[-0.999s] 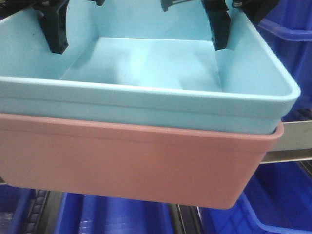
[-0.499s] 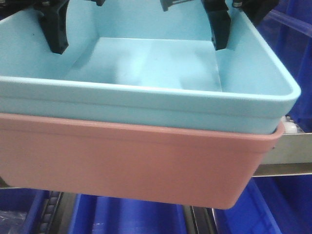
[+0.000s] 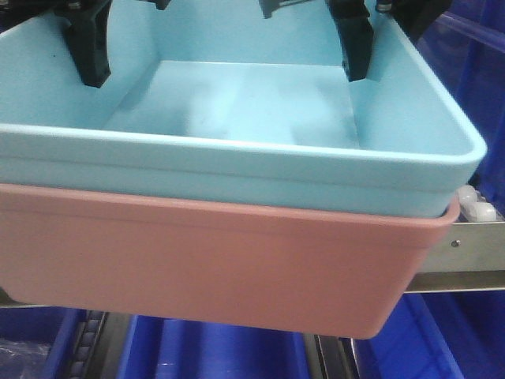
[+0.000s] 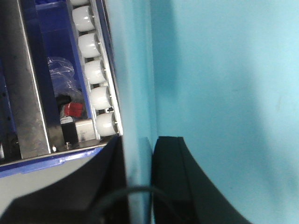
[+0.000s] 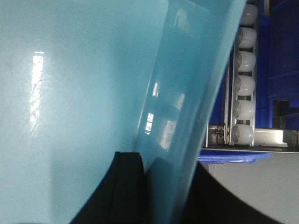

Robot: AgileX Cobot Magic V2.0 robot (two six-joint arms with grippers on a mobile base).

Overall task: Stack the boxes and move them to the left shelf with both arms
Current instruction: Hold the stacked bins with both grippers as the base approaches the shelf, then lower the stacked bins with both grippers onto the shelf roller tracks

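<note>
A light blue box (image 3: pixel 252 103) sits nested inside a salmon pink box (image 3: pixel 205 260), and the stack fills the front view. My left gripper (image 3: pixel 88 67) is shut on the blue box's left wall. In the left wrist view its black fingers (image 4: pixel 168 168) pinch that wall, left gripper (image 4: pixel 138 140). My right gripper (image 3: pixel 359 67) is shut on the right wall, right gripper (image 5: pixel 166 161). The shelf's steel front rail (image 3: pixel 465 253) and white rollers (image 3: pixel 473 204) show just right of the pink box, at about its rim height.
Dark blue bins stand at the upper right (image 3: pixel 465 47) and below the stack (image 3: pixel 205 355). Roller tracks (image 4: pixel 96 70) (image 5: pixel 245 84) run close beside both held walls. A plastic bag and a red part (image 4: pixel 72 109) lie in a dark blue bin.
The shelf's rail at the right has slid lower in the front view and its white rollers have come into sight. The stack and both grippers keep the same place in the view.
</note>
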